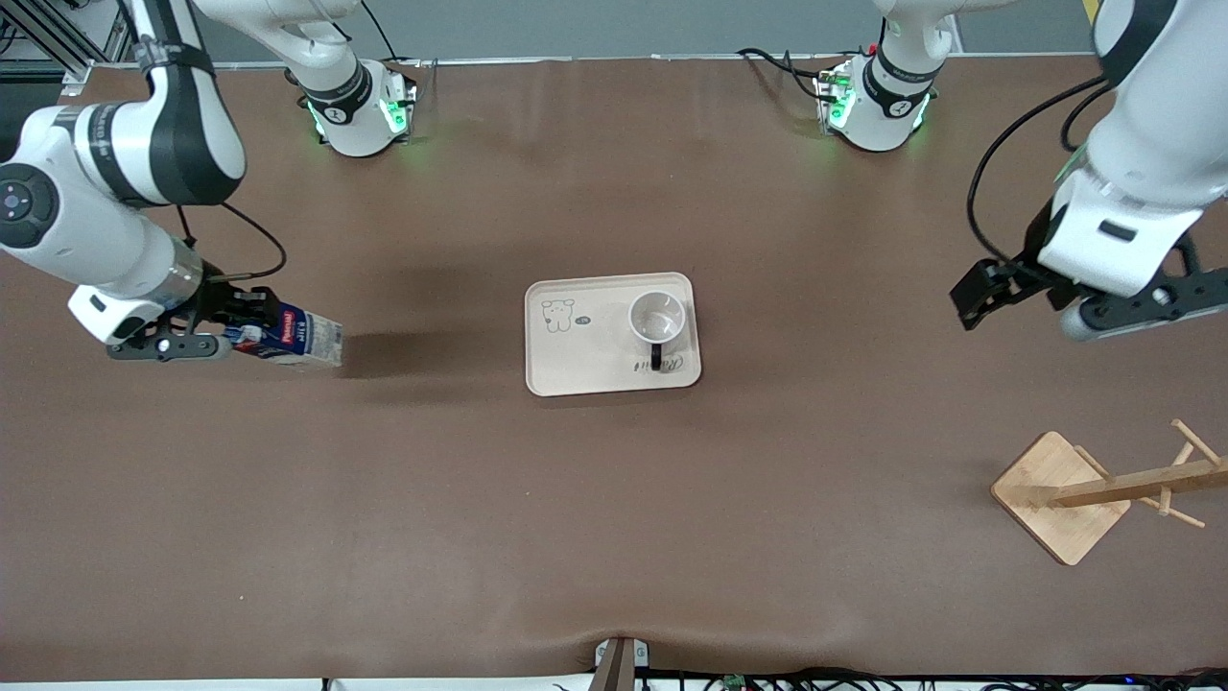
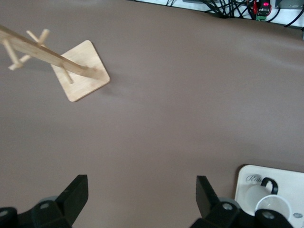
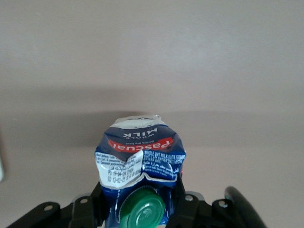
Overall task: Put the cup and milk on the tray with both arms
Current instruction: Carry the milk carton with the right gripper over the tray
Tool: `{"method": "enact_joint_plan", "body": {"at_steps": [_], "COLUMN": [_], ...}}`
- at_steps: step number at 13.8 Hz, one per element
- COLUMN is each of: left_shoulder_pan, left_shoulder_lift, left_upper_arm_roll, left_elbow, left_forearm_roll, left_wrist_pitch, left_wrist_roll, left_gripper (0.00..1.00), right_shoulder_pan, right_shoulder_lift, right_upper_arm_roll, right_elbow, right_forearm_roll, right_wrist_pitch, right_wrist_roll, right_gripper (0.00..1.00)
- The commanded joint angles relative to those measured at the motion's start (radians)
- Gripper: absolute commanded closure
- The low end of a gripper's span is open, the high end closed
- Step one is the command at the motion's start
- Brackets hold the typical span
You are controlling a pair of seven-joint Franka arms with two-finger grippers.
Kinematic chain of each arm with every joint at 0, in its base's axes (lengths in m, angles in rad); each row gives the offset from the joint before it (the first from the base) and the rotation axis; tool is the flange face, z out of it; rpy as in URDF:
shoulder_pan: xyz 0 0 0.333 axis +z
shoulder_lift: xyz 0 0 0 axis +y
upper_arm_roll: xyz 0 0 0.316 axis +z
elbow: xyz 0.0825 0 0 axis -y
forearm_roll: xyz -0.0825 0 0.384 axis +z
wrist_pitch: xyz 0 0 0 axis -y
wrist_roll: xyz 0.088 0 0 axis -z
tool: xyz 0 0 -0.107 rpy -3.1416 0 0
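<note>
The white cup (image 1: 657,318) with a black handle stands on the cream tray (image 1: 576,369) at mid table; both also show in the left wrist view, the cup (image 2: 273,205) on the tray (image 2: 247,176). My right gripper (image 1: 251,324) is shut on the dark blue milk carton (image 1: 299,337), holding it tilted above the table toward the right arm's end. In the right wrist view the carton (image 3: 140,161) sits squeezed between the fingers (image 3: 183,209), its green cap (image 3: 142,213) toward the camera. My left gripper (image 1: 983,291) is open and empty, up over the left arm's end of the table.
A wooden rack with pegs on a square base (image 1: 1060,496) stands toward the left arm's end, nearer the front camera; it also shows in the left wrist view (image 2: 81,72). Cables run along the table's front edge (image 2: 228,7).
</note>
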Motion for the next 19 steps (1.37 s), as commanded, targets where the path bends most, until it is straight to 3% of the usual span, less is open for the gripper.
{"method": "enact_joint_plan", "body": {"at_steps": [1,3,6,9,13,16,19], "left_shoulder_pan": [0.007,-0.025,-0.073,-0.062,-0.059,-0.061,-0.058], "left_shoulder_lift": [-0.136,-0.183,-0.226,-0.245,-0.253,-0.265,-0.274], "left_upper_arm_roll": [0.042,0.126,0.258,0.276,0.273,0.253,0.259], "left_elbow": [-0.127,-0.143,-0.141,-0.164,-0.144,-0.147,-0.153], "left_forearm_roll": [-0.063,-0.100,-0.144,-0.146,-0.150,-0.163,-0.163], "left_wrist_pitch": [-0.020,-0.071,-0.157,-0.164,-0.162,-0.176,-0.188], "left_wrist_roll": [0.052,0.157,0.265,0.324,0.330,0.310,0.310], "left_gripper": [0.00,0.00,0.00,0.00,0.00,0.00,0.00], "right_shoulder_pan": [0.091,0.169,0.342,0.479,0.562,0.606,0.660], "right_shoulder_lift": [-0.003,-0.003,0.032,0.107,0.210,0.271,0.314], "right_upper_arm_roll": [-0.005,-0.005,-0.007,-0.008,-0.008,-0.010,-0.010], "right_elbow": [0.054,0.059,0.091,0.116,0.209,0.219,0.234], "right_forearm_roll": [0.045,0.097,0.106,0.096,0.093,0.090,-0.011], "right_wrist_pitch": [-0.041,-0.041,-0.028,0.047,0.057,0.133,0.140], "right_wrist_roll": [0.103,0.196,0.414,0.570,0.635,0.681,0.772], "right_gripper": [0.78,0.79,0.79,0.78,0.78,0.74,0.72]}}
